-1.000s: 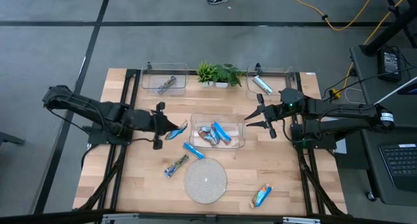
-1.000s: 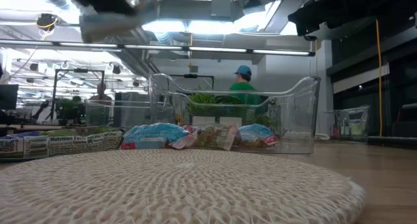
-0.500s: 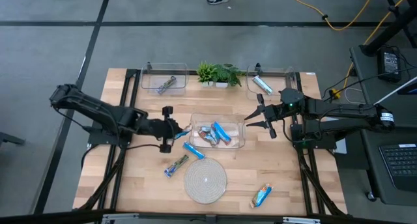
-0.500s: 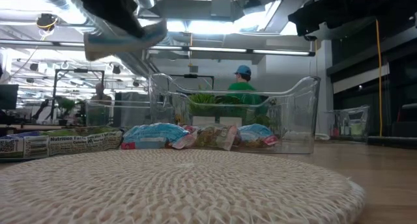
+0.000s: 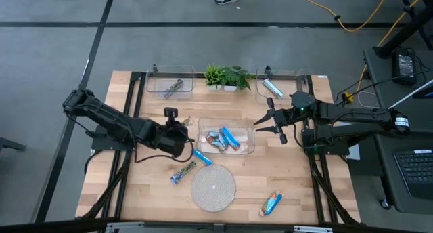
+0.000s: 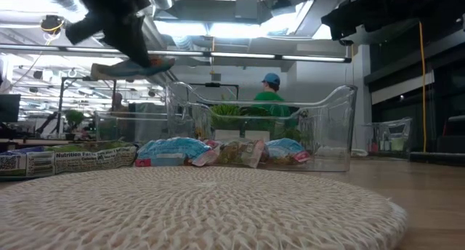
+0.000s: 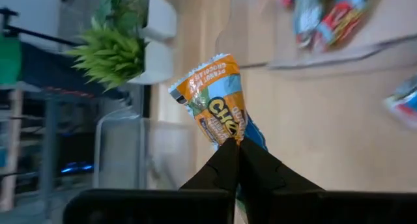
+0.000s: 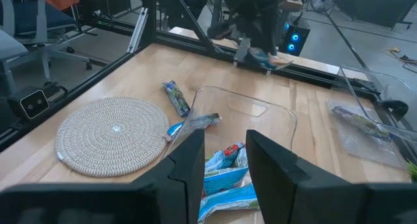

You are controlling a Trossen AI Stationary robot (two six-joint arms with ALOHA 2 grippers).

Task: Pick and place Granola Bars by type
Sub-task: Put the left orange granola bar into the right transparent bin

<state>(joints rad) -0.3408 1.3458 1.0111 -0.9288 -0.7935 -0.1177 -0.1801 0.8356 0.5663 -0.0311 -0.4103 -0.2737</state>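
- I have the left gripper (image 7: 236,146) clamped on an orange-and-blue granola bar (image 7: 218,100), lifted just beside the central bin (image 5: 250,149) for sorting.
- I park the right gripper (image 5: 269,124), fingers apart, beside that bin.

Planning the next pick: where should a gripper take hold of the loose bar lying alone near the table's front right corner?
Grip the bar across its narrow width at mid-length, coming straight down from above. It lies flat on the bare table, angled, clear of the mat, so both long sides look free for the fingers. The right gripper is open and nearer.
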